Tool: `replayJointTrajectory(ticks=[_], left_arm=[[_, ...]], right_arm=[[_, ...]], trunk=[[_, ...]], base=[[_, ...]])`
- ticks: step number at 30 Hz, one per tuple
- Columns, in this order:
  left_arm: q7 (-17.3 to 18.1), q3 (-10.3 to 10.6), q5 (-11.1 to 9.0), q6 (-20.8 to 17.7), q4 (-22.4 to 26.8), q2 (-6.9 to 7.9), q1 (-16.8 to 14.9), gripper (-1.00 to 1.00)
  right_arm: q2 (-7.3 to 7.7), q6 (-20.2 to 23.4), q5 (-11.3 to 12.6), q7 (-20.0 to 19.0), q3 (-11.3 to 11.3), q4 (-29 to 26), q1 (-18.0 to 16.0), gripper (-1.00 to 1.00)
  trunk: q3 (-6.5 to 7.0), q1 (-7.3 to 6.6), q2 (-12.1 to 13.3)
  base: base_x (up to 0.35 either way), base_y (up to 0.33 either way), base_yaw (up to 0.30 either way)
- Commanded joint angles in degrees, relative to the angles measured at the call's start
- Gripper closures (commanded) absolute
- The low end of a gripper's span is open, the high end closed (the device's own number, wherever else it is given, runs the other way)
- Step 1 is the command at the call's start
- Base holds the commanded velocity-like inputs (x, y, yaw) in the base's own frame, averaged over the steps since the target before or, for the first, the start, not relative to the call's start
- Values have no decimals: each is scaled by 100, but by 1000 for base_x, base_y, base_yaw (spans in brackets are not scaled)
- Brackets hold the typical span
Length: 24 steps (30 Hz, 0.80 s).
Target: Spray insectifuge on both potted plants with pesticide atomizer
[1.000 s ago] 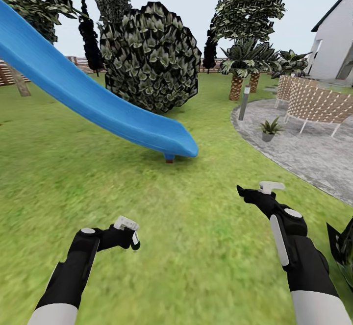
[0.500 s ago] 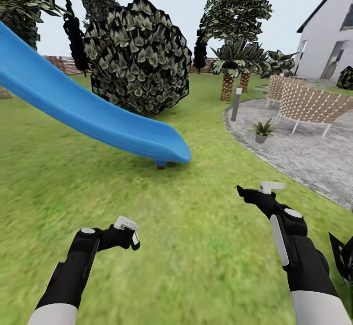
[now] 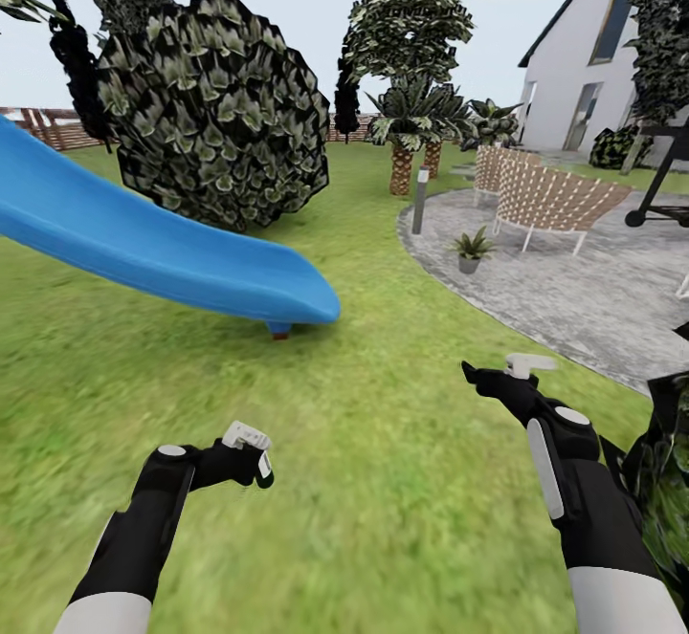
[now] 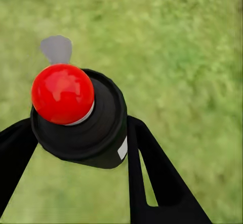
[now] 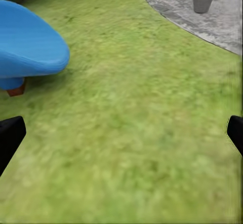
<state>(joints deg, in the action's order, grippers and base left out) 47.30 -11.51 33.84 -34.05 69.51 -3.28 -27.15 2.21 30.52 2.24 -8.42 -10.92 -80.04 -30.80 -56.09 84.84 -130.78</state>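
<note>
Biggest risk for us is the pesticide atomizer (image 4: 81, 120) slipping while we roll over the lawn (image 3: 364, 481), since the grip looks shallow. Our left gripper (image 4: 76, 148) is pinching it, red cap toward the camera. Our right gripper (image 5: 121, 133) is spread wide and carries nothing.

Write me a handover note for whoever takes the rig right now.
Left tool: shut on the pesticide atomizer, red cap up, held over the lawn.
Right tool: open and empty, above grass.
Surroundings: blue slide ahead on the left, paved patio with wicker chairs ahead on the right.
Done: atomizer picked up.
Left: find the two low-rosette potted plants and spray both fully. The spiky plant in a grey pot on the patio's edge looks like one of them.
</note>
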Motion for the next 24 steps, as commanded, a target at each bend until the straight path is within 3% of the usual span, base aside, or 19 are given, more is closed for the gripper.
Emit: replayJointTrajectory(ticks=[1, 10, 24], left_arm=[[51, -18, 35, -23, 7, -6, -2, 100], [51, -18, 35, -23, 8, -6, -2, 100], [51, -18, 35, -23, 2, -6, -2, 100]], right_arm=[[-2, 33, 22, -19, -7, -8, -5, -100], [-1, 33, 22, -19, -7, -10, -5, -100], [0, 33, 22, -19, -7, -8, -5, -100]], trunk=[[-6, 2, -2], [-6, 2, -2], [-6, 2, -2]], base=[[296, 191, -268], [325, 143, -268], [345, 7, -267]])
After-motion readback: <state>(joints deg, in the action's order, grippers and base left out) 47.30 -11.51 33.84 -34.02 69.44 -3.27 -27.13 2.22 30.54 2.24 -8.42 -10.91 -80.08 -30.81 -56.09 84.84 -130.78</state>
